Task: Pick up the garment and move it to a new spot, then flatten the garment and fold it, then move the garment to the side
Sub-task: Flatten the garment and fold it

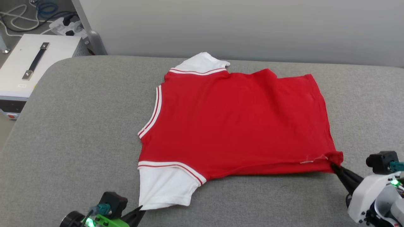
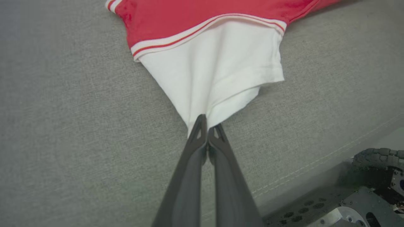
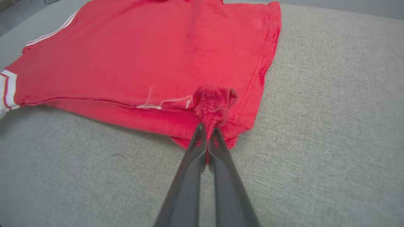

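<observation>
The garment (image 1: 233,123), a red T-shirt with white sleeves and striped trim, lies spread flat on the grey padded table (image 1: 79,126), collar to the left. My left gripper (image 1: 141,208) sits at the lower left, shut on the corner of the near white sleeve (image 2: 217,72). The left wrist view shows the sleeve's tip pinched between the two dark fingers (image 2: 206,124). My right gripper (image 1: 333,165) at the lower right is shut on the near hem corner; in the right wrist view the red fabric (image 3: 176,53) bunches up just above the fingertips (image 3: 206,129).
A white box (image 1: 31,63) with a strap handle stands off the table's far left corner, with cables and a power strip (image 1: 66,26) behind it. A pale wall runs behind the table. Bare grey surface lies left of the garment and along the near edge.
</observation>
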You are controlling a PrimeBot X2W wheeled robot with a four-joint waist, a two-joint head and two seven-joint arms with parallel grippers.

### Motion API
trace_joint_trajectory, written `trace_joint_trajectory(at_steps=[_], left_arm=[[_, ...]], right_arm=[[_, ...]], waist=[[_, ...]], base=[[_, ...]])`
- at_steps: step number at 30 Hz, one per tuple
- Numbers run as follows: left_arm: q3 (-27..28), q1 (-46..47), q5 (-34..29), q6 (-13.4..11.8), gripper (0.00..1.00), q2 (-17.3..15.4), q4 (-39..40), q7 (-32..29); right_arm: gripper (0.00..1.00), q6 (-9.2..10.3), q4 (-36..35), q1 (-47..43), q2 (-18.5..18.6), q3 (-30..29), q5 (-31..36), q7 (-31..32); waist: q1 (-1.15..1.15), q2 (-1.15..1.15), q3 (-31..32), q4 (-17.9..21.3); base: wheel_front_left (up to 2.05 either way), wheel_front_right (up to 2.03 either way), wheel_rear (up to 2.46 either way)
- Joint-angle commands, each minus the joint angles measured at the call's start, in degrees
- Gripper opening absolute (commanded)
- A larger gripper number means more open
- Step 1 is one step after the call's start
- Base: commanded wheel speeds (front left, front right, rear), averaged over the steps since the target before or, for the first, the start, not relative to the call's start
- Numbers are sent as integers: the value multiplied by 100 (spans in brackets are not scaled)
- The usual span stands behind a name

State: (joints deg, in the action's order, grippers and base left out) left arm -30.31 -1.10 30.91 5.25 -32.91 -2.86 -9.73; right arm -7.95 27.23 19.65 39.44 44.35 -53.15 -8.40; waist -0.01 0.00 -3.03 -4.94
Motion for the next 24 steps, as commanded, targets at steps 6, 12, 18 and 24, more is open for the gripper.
trace_joint_trajectory(at_steps=[6, 12, 18, 24], left_arm=[[-63, -570, 280, -2, 0, -299, 488, -299], [-56, -1015, 341, -163, 0, -432, 867, -265], [128, -983, 242, -332, 0, -477, 1091, 1], [312, -536, 169, -371, 0, -424, 1142, 170]], right_arm=[[0, 46, -507, -903, 276, -204, -305, 203], [0, 46, -978, -1810, 339, -607, -407, 95], [0, 46, -1386, -2182, 301, -1176, -175, -13], [0, 46, -1739, -2182, 146, -1741, 174, 41]], waist=[[1, 0, 285, -30], [1, 0, 566, -17], [1, 0, 507, 44], [1, 0, 264, 96]], base=[[0, 0, 0], [0, 0, 0], [0, 0, 0], [0, 0, 0]])
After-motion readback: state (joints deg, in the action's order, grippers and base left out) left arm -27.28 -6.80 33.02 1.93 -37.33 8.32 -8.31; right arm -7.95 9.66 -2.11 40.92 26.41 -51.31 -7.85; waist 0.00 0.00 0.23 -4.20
